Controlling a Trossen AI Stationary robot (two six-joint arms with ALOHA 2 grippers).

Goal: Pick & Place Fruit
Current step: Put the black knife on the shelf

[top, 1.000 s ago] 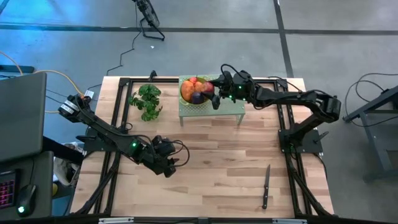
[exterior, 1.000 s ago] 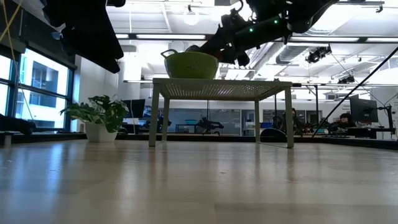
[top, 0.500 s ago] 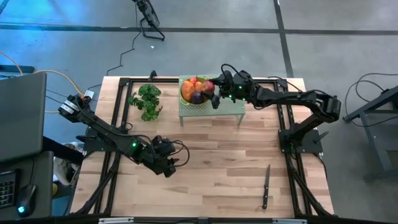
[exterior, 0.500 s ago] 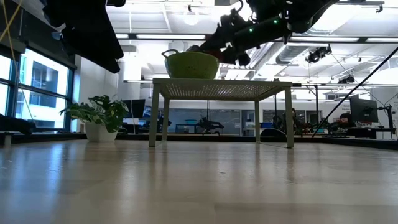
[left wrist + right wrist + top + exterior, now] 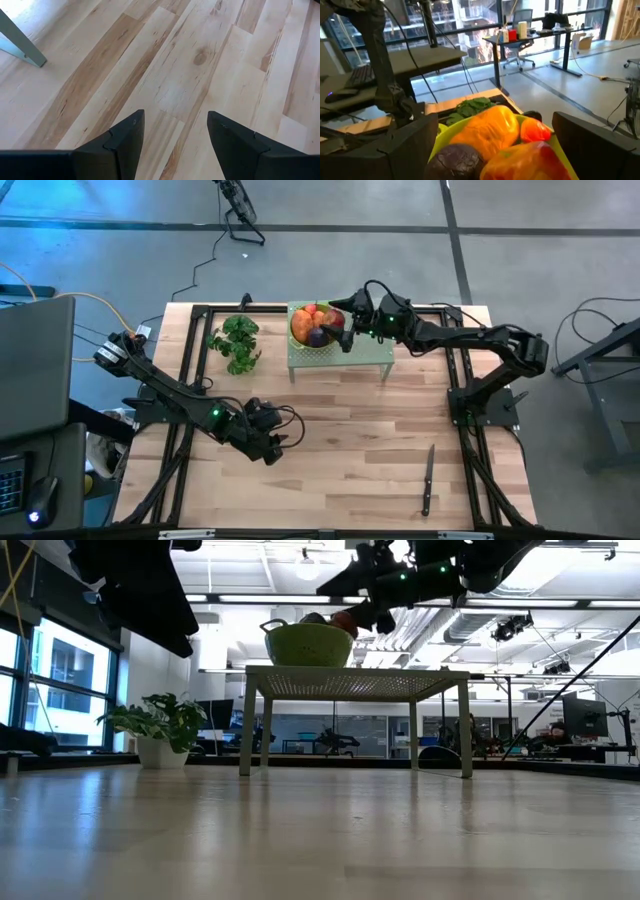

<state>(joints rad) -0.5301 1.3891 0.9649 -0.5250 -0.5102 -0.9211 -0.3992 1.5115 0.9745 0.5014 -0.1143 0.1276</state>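
The fruit [image 5: 316, 324] lies heaped in a green bowl [image 5: 306, 644] on a small green stand [image 5: 372, 352] at the table's far edge. In the right wrist view I see an orange oblong piece [image 5: 487, 127], a dark purple one [image 5: 455, 160], a red-yellow apple [image 5: 527, 160] and a small orange-red bit [image 5: 535, 131]. My right gripper [image 5: 343, 326] hangs open just above the bowl's right side, its fingers spread on either side of the pile [image 5: 495, 145]. In the low view the apple [image 5: 345, 622] peeks over the rim under that gripper [image 5: 352, 602]. My left gripper [image 5: 272, 452] waits open over bare wood [image 5: 175, 135].
A leafy green plant [image 5: 237, 342] stands left of the stand, near the far edge. A slim black-handled knife [image 5: 428, 480] lies on the table's near right part. The stand's legs [image 5: 412, 735] rise from the wood; open wood lies between the stand and the near edge.
My right gripper has risen from the bowl's rim and tipped its fingers upward, leaving the apple showing above the rim in the low view. The fruit and the bowl have stayed where they were.
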